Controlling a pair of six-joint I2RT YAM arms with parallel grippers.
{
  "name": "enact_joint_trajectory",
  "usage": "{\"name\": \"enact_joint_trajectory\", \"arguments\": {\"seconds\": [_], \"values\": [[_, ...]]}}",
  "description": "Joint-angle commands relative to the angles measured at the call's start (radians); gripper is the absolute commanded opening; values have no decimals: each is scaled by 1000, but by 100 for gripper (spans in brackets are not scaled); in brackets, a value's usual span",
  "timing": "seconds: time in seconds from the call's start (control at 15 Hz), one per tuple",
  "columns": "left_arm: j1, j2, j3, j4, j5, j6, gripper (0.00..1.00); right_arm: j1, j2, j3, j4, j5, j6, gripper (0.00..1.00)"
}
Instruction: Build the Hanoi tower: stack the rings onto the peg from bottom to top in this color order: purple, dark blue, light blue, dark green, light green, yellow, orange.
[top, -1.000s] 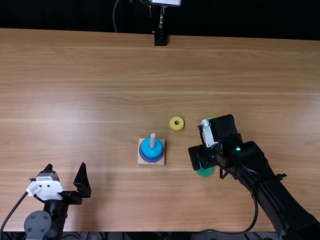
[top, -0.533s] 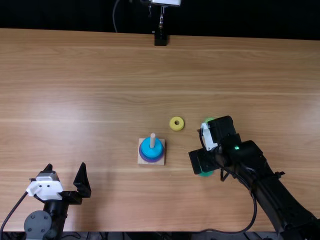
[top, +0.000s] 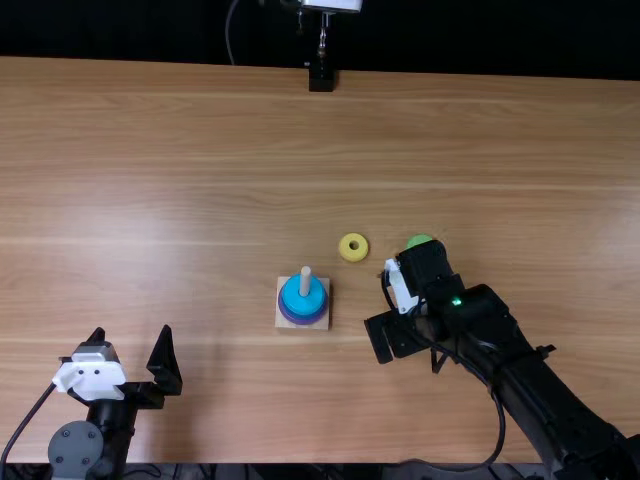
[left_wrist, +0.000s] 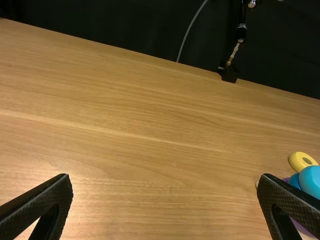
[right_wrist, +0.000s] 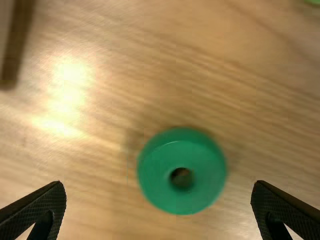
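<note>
Right pincer (top: 388, 335) open; its fingers stand wide of the dark green ring (right_wrist: 155, 170), a thick smooth disc, round-holed, flat on the worktop (top: 200, 200). Left pincer (top: 131, 335) open too. Peg (top: 305, 280) carries, bottom up, purple (top: 303, 322), dark blue (left_wrist: 295, 181), light blue (top: 292, 291). Yellow ring (top: 345, 248) near the stack; light green (top: 420, 239) beyond the right pincer. Since the last frame, the right arm has shifted nearer the peg.
</note>
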Motion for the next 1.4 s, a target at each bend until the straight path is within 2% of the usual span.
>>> {"name": "enact_joint_trajectory", "arguments": {"seconds": [0.0, 0.07, 0.13, 1.13, 1.2, 1.27, 1.33], "values": [[2, -12, -55, -19, 15, 4, 100, 7, 26, -12, -1, 1, 76, 100], [2, -12, -55, -19, 15, 4, 100, 7, 41, -14, 0, 1, 132, 100], [2, -12, -55, -19, 15, 4, 100, 7, 57, -20, 6, 1, 157, 100], [2, -12, -55, -19, 15, 4, 100, -4, 121, -15, 21, 7, 159, 100], [2, -12, -55, -19, 13, 4, 100, -4, 123, -15, 26, 7, 159, 89], [2, -12, -55, -19, 15, 4, 100, -4, 121, -15, 30, 7, 159, 67], [2, -12, -55, -19, 13, 4, 100, -2, 123, -15, 30, 7, 157, 48]]}}
